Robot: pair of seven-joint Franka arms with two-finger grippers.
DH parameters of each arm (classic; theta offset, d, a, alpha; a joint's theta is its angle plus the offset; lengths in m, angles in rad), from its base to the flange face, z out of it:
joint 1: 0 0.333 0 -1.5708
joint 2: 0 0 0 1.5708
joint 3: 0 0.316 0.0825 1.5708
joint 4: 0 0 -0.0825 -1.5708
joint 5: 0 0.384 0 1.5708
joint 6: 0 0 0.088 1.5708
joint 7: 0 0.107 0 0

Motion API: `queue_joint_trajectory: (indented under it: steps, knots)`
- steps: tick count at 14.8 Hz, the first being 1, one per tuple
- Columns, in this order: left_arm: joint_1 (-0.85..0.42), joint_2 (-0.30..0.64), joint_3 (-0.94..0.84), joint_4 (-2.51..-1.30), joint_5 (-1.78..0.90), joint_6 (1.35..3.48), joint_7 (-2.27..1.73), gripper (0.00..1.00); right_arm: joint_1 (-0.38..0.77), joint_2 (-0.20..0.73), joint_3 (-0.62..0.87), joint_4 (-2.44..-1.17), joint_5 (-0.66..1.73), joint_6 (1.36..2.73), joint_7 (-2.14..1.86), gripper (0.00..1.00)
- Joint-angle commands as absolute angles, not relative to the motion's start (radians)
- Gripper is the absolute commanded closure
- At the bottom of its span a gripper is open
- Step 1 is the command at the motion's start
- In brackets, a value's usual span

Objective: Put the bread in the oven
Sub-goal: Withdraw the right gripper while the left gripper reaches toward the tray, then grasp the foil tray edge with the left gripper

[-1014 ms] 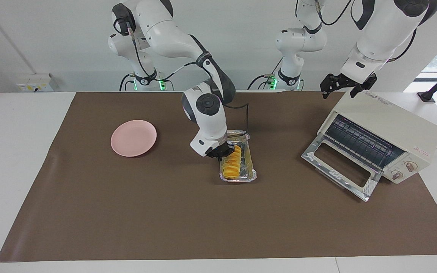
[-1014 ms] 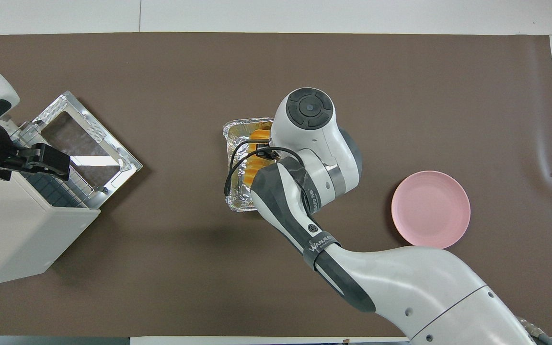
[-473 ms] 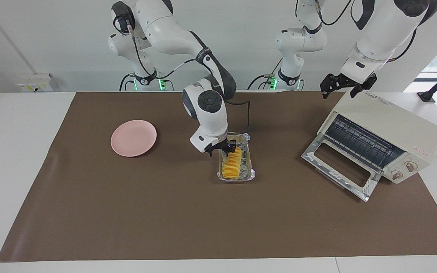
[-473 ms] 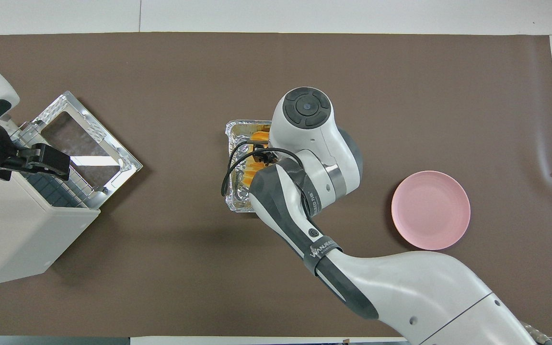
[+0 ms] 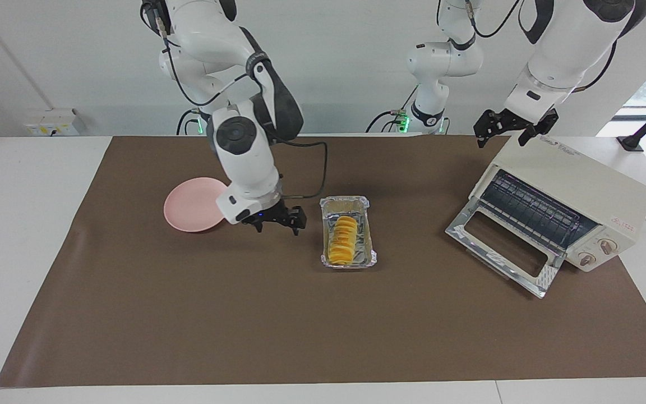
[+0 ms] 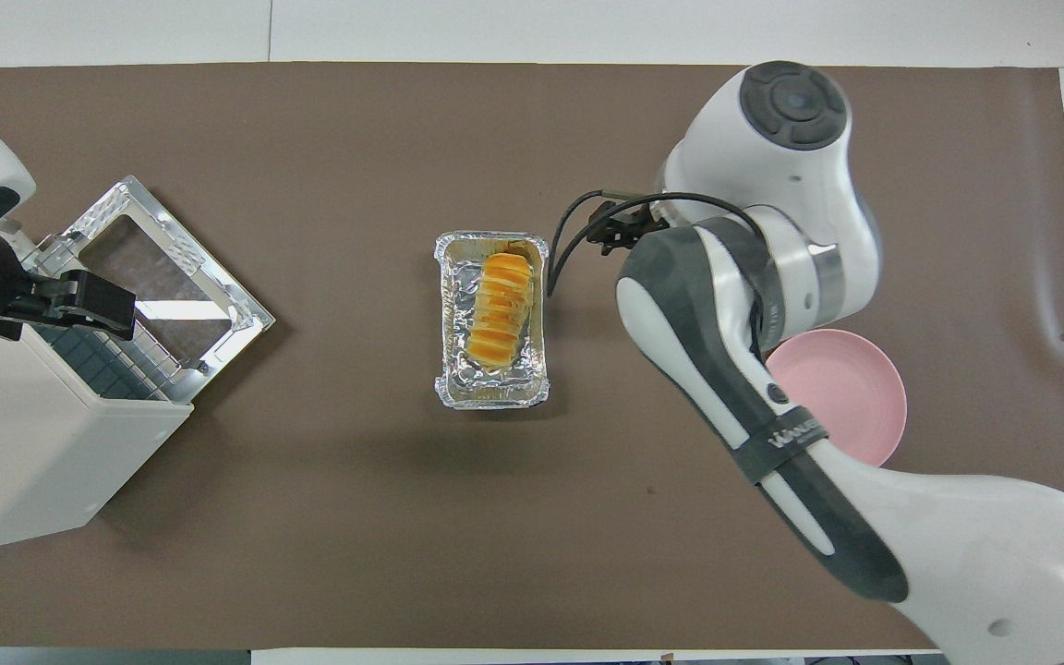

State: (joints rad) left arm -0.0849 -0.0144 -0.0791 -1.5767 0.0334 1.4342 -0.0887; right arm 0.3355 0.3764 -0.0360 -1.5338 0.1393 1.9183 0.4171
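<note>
bread (image 5: 342, 240) lain in foil tray (image 5: 369, 251) mid-surface, untouched | oven (image 5: 575, 193) at left arm's end, door dropped open | right hand (image 5: 276, 220) spread wide, empty, held between tray and pink plate (image 5: 191, 210) | left hand (image 5: 507, 127) spread, empty, over oven top

One camera looks down from high across the table, facing the robots. The other looks steeply down from above them. Both share the brown mat (image 5: 244, 314), seemingly whole.
</note>
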Motion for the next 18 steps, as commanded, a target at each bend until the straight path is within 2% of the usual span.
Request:
queue_joint_trajectory:
  steps: [1,5,9,14,18]
  knots:
    - [-0.087,-0.041,-0.077,-1.598,0.021,1.460,-0.097,0.00,0.230,0.313,-0.025,-1.559,0.147,1.867,0.238,0.00]
    - [-0.116,-0.043,-0.112,-1.594,0.017,1.466,-0.095,0.00,0.097,0.249,-0.029,-1.557,0.138,1.744,-0.033,0.00]
    - [-0.233,-0.012,-0.150,-1.592,-0.023,1.632,-0.267,0.00,-0.012,0.169,-0.029,-1.560,0.029,1.634,-0.239,0.00]
    - [-0.458,0.312,-0.149,-1.485,0.011,1.840,-0.585,0.00,-0.078,0.039,-0.031,-1.572,0.008,1.502,-0.278,0.00]
    - [-0.506,0.418,-0.149,-1.506,0.014,1.996,-0.650,0.00,-0.087,-0.040,-0.031,-1.610,-0.025,1.453,-0.276,0.00]
